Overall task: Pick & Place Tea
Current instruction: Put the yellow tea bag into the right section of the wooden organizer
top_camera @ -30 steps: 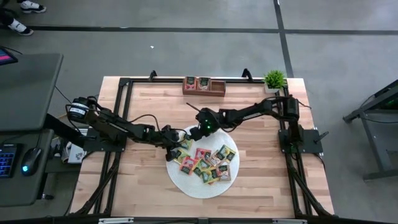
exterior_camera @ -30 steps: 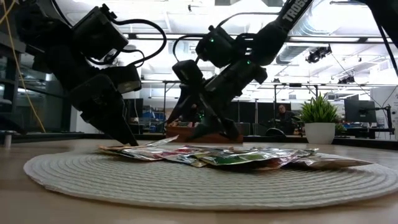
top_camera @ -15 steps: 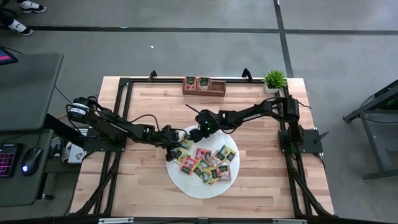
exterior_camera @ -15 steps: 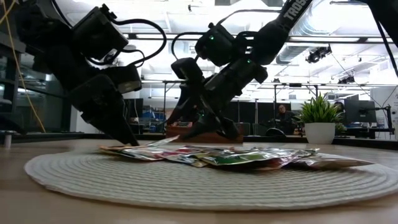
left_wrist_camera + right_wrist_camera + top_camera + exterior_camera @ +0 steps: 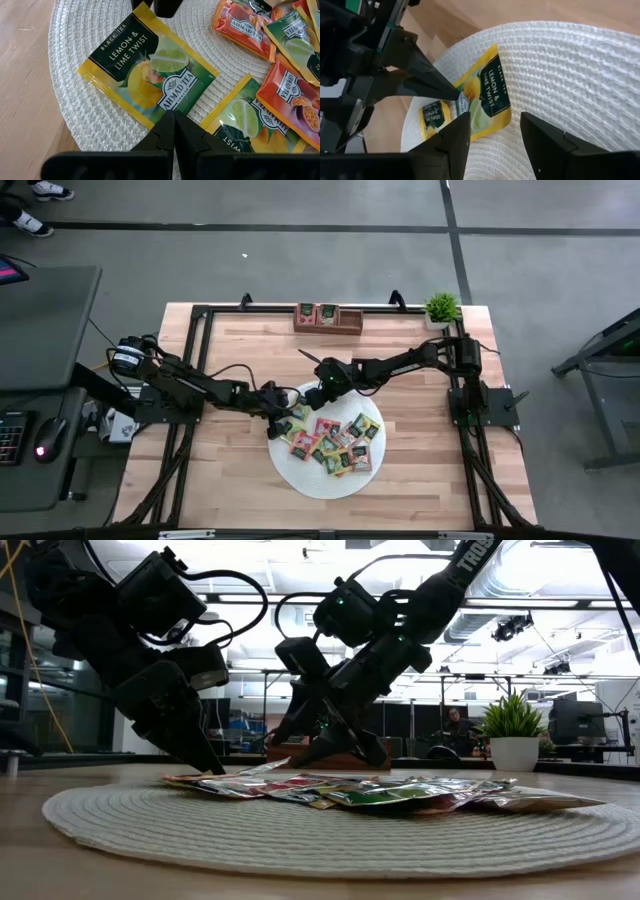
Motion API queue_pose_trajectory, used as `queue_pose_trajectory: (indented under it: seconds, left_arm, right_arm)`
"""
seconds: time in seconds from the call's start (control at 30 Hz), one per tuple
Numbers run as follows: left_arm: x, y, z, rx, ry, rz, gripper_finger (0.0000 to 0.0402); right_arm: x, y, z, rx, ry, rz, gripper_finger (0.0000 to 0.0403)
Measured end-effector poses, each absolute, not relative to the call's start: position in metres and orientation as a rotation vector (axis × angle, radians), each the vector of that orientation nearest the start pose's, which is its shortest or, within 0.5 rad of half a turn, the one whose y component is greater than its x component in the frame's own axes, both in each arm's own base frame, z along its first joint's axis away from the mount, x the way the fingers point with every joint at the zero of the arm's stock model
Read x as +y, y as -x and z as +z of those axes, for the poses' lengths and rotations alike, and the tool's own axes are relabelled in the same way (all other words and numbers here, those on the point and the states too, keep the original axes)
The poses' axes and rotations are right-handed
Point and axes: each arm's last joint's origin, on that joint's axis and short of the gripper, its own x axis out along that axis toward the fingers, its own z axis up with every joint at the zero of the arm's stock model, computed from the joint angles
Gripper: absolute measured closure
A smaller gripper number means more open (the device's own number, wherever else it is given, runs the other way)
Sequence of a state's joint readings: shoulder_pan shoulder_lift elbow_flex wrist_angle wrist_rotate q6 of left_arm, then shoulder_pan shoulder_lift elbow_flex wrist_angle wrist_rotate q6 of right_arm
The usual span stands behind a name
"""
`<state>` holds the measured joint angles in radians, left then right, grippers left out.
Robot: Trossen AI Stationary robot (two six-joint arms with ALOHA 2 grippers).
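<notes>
- The tray (image 5: 327, 317) sits at the upper centre of the high view, on the table's (image 5: 230, 480) far edge; two packets already show in its left and middle compartments, while the right one looks empty, though it is too small to be sure.
- Most of the tea (image 5: 333, 442) lies in a loose, overlapping heap on the mat (image 5: 300, 480) at the frame's centre, about a dozen packets in red, orange, yellow and green.
- The left gripper (image 5: 173, 125) comes in from the left of the high view, its fingers pressed together; their joined tip rests on the edge of a yellow-green lemon packet (image 5: 147, 75) at the mat's upper-left rim, apparently pinning it rather than holding it.
- The right gripper (image 5: 494, 131) reaches in from the right of the high view and hangs over that same packet (image 5: 482, 97), fingers spread on either side with nothing between them.
- In the low view both grippers stand above the left end of the heap (image 5: 380, 790), the left one's tip down at packet level.
- Judged from this, the task is early: two packets placed, the bulk left, and the current packet not yet gripped.
- The next step likely needs the right gripper to close on the packet's free edge.
</notes>
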<state>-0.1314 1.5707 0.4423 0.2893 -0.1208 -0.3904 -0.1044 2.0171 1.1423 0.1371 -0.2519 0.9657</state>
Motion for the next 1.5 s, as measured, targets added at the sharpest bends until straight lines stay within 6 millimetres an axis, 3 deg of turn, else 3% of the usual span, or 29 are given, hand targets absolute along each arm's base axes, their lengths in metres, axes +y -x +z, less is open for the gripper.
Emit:
queue_pose_trajectory:
  seconds: [0.73,1.13,1.5]
  left_arm:
    - [-0.0286,-0.2425,0.1007,0.814,0.246,0.142,0.0401]
    - [-0.0286,-0.2428,0.1010,0.812,0.247,0.141,0.0401]
    - [-0.0286,-0.2429,0.1024,0.806,0.248,0.141,0.0401]
  right_arm:
    - [-0.0318,-0.4072,0.1272,0.720,-1.015,-0.273,0.0305]
    - [-0.0291,-0.4075,0.1272,0.717,-0.980,-0.270,0.0397]
    - [-0.0292,-0.4075,0.1272,0.716,-0.965,-0.268,0.0402]
